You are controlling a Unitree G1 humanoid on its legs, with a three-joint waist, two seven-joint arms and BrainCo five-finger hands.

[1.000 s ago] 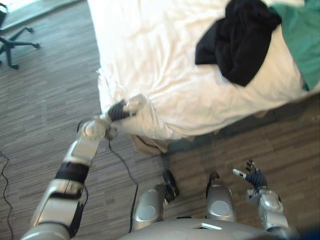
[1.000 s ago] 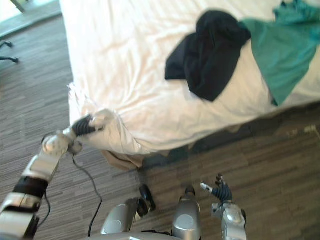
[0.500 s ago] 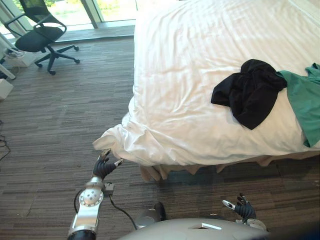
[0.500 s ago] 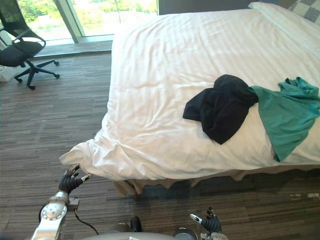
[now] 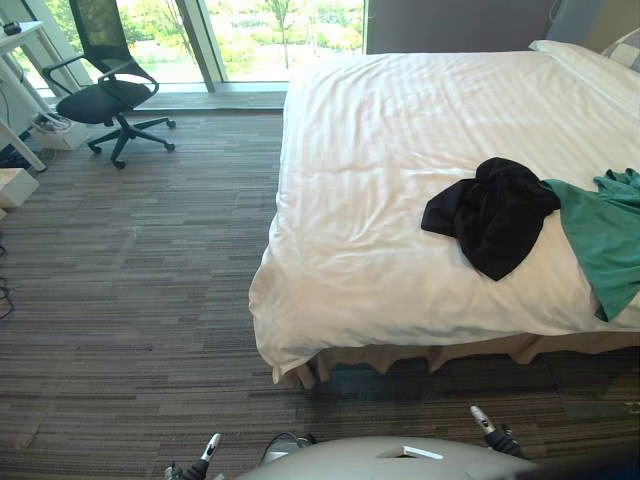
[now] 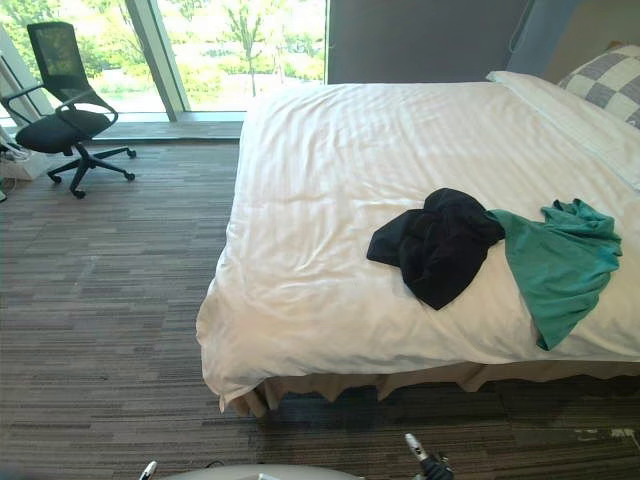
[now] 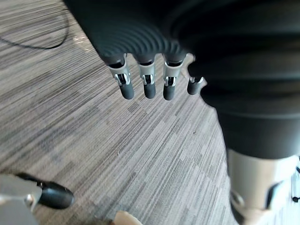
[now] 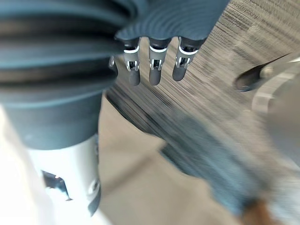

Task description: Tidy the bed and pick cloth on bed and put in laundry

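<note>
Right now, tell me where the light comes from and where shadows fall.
Right eye view: daylight enters through the windows behind the office chair, brightening the white duvet; left eye view: dark shadow on the floor below the bed skirt.

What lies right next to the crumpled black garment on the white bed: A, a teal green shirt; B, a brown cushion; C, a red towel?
A: the crumpled black garment touches the edge of the teal green shirt spread beside it on the white bed.

Crumpled cloth (image 5: 490,215) on bed (image 5: 380,150), spread cloth (image 5: 605,240) touching right; chair (image 5: 105,95) far-left.
</note>
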